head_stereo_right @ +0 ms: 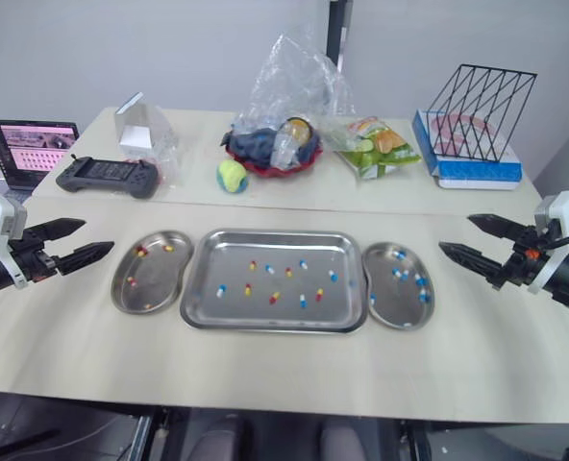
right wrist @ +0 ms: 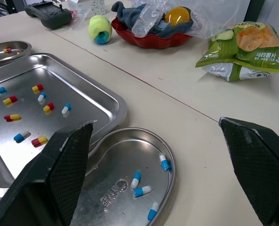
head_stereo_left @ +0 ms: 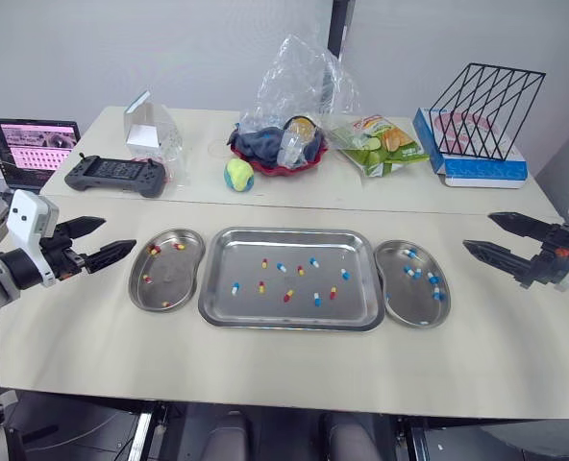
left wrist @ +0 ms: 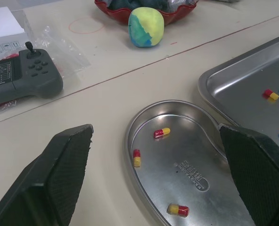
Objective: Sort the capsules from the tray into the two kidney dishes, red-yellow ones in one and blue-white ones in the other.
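left gripper (head_stereo_left: 118,233) is hovering just outside the left kidney dish (head_stereo_left: 174,279), fingers spread wide and gripping nothing. that dish is holding a few red-yellow capsules (head_stereo_left: 154,250). the tray (head_stereo_left: 246,252) is sitting in the middle with about ten capsules scattered over its centre, both colours mixed and pointing every which way. the right kidney dish (head_stereo_left: 400,288) is collecting the blue-white ones, and the right gripper (head_stereo_left: 478,230) is hanging just outside it, also wide open and empty. so each arm is facing inward across its own dish to reach the tray. my guess: the blue-white capsule (head_stereo_left: 344,274) near the tray's right end is lying closest to the right arm.
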Robot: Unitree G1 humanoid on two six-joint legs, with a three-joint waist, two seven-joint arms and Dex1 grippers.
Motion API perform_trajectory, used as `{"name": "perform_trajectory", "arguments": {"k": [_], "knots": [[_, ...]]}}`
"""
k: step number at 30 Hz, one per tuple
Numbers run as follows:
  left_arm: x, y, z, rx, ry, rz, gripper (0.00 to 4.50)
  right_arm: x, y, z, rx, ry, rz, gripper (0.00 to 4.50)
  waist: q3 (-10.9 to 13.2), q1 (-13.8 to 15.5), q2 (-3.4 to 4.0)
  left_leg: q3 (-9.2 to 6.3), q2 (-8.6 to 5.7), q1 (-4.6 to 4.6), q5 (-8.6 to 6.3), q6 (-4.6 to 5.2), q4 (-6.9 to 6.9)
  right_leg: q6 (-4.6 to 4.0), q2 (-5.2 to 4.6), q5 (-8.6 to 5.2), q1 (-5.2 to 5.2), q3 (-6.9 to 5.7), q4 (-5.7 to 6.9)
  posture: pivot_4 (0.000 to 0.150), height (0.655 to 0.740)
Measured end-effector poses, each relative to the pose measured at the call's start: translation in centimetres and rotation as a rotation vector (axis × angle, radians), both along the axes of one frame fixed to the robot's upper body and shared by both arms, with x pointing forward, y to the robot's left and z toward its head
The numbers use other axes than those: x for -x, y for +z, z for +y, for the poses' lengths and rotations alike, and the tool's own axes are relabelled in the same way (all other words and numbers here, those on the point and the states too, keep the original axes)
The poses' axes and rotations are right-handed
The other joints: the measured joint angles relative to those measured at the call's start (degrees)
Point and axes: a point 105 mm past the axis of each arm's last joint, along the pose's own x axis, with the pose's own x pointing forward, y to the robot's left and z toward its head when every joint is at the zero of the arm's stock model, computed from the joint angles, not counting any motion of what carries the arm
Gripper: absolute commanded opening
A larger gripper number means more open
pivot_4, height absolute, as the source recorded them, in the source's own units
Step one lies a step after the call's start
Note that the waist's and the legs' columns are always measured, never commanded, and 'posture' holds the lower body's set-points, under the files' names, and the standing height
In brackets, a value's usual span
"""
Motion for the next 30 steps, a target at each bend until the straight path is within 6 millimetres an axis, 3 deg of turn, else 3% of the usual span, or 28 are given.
{"name": "perform_trajectory", "arguments": {"k": [7, 11, 16, 21, 27, 30], "knots": [[-0.1, 0.2, 0.0, 0.006, -0.011, -0.004, 4.5, -0.1, 0.1, 0.0, -0.001, -0.003, 0.0, 4.49, 0.0, 0.0, 0.0, 0.0, 0.0, 0.0, 0.0, 0.0, 0.0, 0.0, 0.0, 0.0, 0.0, 0.0, 0.0, 0.15, 0.7174], [0.2, 0.3, -0.3, 0.029, -0.041, -0.003, 4.5, -0.5, 1.1, 0.6, -0.046, 0.005, -0.002, 4.49, 0.0, -0.07, 0.0, -0.01, 0.02, 0.0, 0.0, 0.0, 0.0, 0.0, 0.02, 0.0, -0.01, 0.0, 0.01, 0.15, 0.7174], [1.7, -0.1, -0.6, 0.053, -0.068, 0.021, 4.5, -0.4, 1.5, 3.4, -0.041, 0.13, 0.028, 4.49, 0.0, -0.42, 0.0, -0.01, 0.06, -0.01, 0.0, 0.0, -0.02, 0.0, 0.05, 0.0, -0.03, 0.0, 0.0, 0.15, 0.7174], [4.4, -1.2, -0.5, 0.114, -0.081, 0.059, 4.5, -0.9, 2.3, 6.1, -0.013, 0.253, 0.044, 4.49, 0.0, -0.91, 0.0, -0.01, 0.1, -0.01, 0.0, 0.0, -0.02, -0.01, 0.05, 0.0, -0.05, 0.0, -0.01, 0.15, 0.7174], [6.2, -0.2, -0.9, 0.14, -0.085, 0.005, 4.5, -1.2, 1.9, 7.5, 0.012, 0.334, 0.078, 4.49, 0.0, 0.08, 0.0, 0.01, 0.02, -0.02, -0.01, 0.0, 0.0, -0.01, -0.06, 0.0, -0.01, -0.03, -0.04, 0.15, 0.7174], [7.2, -0.8, -1.2, 0.141, -0.074, 0.023, 4.5, -1.7, 1.6, 7.6, 0.03, 0.339, 0.075, 4.49, 0.0, -0.1, 0.0, 0.03, 0.03, -0.01, -0.01, 0.0, -0.01, -0.01, -0.04, 0.0, -0.04, -0.01, -0.04, 0.15, 0.7174]]}}
